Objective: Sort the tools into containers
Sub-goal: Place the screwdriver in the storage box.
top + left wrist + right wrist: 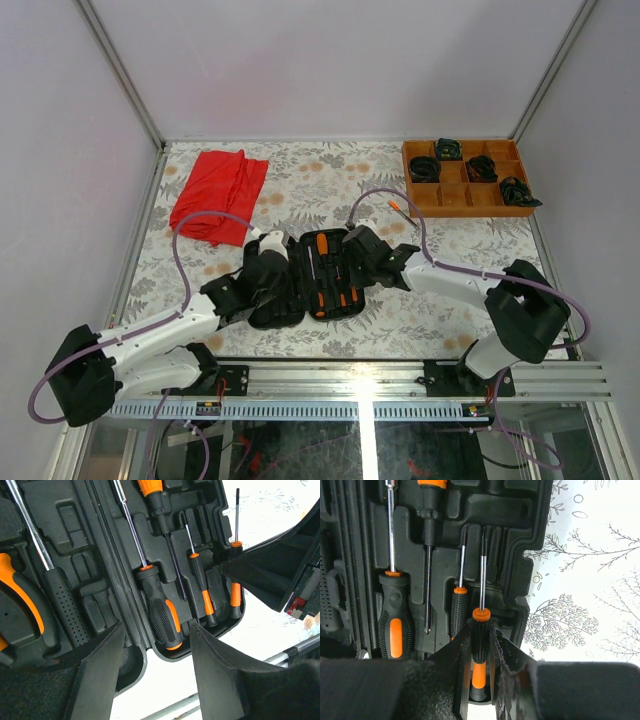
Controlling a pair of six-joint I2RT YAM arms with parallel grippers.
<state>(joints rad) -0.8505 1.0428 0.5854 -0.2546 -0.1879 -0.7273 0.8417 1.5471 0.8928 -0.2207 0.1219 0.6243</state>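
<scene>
Open black tool case (320, 275) lies on the bench (330, 175), between the two arms. Right fingers (481, 632) are clamped on the handle of a thin screwdriver (482, 570) at the case's outermost slot. Left fingers (156, 630) stand apart, holding nothing, above a larger screwdriver (162, 615) seated near the hinge.

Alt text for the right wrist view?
The right tool grips a thin screwdriver by its black-and-orange handle, shaft pointing away, at the outermost slot of the open black tool case. Three more screwdrivers lie in slots beside it; floral tablecloth shows beyond.
</scene>
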